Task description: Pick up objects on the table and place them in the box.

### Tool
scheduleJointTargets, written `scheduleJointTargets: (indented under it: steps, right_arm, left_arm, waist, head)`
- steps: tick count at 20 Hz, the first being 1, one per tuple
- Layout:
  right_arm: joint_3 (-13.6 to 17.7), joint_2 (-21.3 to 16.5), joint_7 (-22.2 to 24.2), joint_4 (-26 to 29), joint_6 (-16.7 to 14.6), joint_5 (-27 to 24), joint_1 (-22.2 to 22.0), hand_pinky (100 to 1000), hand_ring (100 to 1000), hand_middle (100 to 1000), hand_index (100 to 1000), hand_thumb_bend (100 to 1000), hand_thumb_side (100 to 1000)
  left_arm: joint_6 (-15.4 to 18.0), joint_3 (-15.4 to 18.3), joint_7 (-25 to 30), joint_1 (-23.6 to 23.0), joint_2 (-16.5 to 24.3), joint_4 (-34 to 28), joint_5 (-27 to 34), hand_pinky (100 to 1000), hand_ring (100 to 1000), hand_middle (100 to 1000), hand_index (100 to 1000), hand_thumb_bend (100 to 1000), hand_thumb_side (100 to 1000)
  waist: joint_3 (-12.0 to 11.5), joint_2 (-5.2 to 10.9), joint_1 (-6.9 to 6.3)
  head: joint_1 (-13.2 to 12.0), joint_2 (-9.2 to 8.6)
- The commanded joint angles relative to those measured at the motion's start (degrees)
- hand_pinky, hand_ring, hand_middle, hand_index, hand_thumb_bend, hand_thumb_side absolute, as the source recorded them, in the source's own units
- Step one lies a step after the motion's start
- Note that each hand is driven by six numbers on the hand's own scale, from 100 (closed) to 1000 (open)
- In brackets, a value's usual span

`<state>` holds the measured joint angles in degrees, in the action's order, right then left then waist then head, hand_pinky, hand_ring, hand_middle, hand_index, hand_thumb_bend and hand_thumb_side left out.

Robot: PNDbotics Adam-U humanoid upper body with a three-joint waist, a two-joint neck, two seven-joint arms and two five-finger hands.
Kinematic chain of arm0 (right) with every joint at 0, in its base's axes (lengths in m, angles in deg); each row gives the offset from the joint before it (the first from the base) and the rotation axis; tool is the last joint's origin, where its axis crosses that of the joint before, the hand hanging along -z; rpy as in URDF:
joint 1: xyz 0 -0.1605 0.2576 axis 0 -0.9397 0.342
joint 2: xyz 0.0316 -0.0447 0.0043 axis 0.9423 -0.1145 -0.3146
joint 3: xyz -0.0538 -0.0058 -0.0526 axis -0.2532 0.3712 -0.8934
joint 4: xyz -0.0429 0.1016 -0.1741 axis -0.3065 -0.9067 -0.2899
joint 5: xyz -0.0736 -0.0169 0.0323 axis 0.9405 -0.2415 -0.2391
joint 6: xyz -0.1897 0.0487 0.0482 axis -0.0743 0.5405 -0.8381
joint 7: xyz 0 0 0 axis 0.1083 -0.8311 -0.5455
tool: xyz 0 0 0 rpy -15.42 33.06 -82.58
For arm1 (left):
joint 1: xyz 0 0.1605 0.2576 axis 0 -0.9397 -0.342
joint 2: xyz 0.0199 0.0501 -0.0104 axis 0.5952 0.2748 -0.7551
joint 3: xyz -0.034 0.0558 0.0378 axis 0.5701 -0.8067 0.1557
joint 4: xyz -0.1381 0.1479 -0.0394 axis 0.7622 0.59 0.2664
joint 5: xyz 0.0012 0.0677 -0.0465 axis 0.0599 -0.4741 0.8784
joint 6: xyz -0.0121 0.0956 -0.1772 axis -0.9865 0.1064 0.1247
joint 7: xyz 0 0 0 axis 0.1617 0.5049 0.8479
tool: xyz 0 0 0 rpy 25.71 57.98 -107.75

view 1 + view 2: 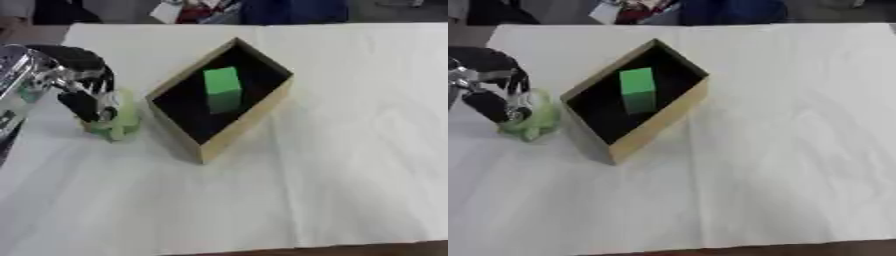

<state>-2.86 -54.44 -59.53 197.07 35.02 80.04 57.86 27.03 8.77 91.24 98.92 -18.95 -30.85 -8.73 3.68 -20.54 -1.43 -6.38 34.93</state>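
Left hand (86,100) is down on the pale green object (121,122), which sits on the tabletop (350,150) just left of the box (249,122); fingers look curled round its top, though the contact itself is hard to make out. A green block (222,89) already lies inside the box; right hand not in view. Judgement: confirm the hold before lifting, raise the object above the near wall, carry it over the open dark floor beside the block, then release low.
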Motion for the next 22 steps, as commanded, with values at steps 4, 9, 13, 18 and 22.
scheduleJointTargets:
  steps: [4,9,13,18,22]
  right_arm:
    - [1.1,-0.7,-0.5,1.0,0.0,-0.7,0.4,949,958,641,916,343,884]
    - [1.2,-0.7,-0.7,1.0,0.1,-0.8,0.3,949,958,639,916,361,902]
    - [1.3,-0.6,-0.8,1.0,0.1,-0.9,0.2,948,958,638,915,371,907]
    - [1.4,-0.5,-0.9,1.0,0.3,-1.0,0.0,948,958,636,915,382,916]
    - [1.5,-0.4,-1.0,1.0,0.4,-0.9,-0.1,947,957,634,914,398,924]
  left_arm:
    - [0.6,-0.2,0.0,0.5,1.3,-0.7,-1.8,622,467,377,575,258,378]
    - [0.3,-0.2,-1.0,0.4,1.2,-1.1,-3.4,549,402,314,492,200,344]
    - [-0.2,-0.2,-2.3,0.4,1.1,-1.2,-3.3,525,385,304,473,100,307]
    - [-0.9,0.0,-3.9,0.5,1.2,-1.5,-2.9,504,368,300,461,100,298]
    - [-1.6,0.2,-4.7,0.4,1.3,-2.3,-2.5,511,388,336,487,100,292]
  waist:
    - [0.1,1.09,0.06]
    - [0.1,1.03,0.07]
    - [0.0,1.06,0.06]
    - [0.0,1.17,0.07]
    - [0.0,1.22,0.05]
  head:
    - [0.0,-0.86]
    - [0.1,-0.91]
    - [0.1,-0.87]
    - [0.1,-0.91]
    - [0.2,-0.85]
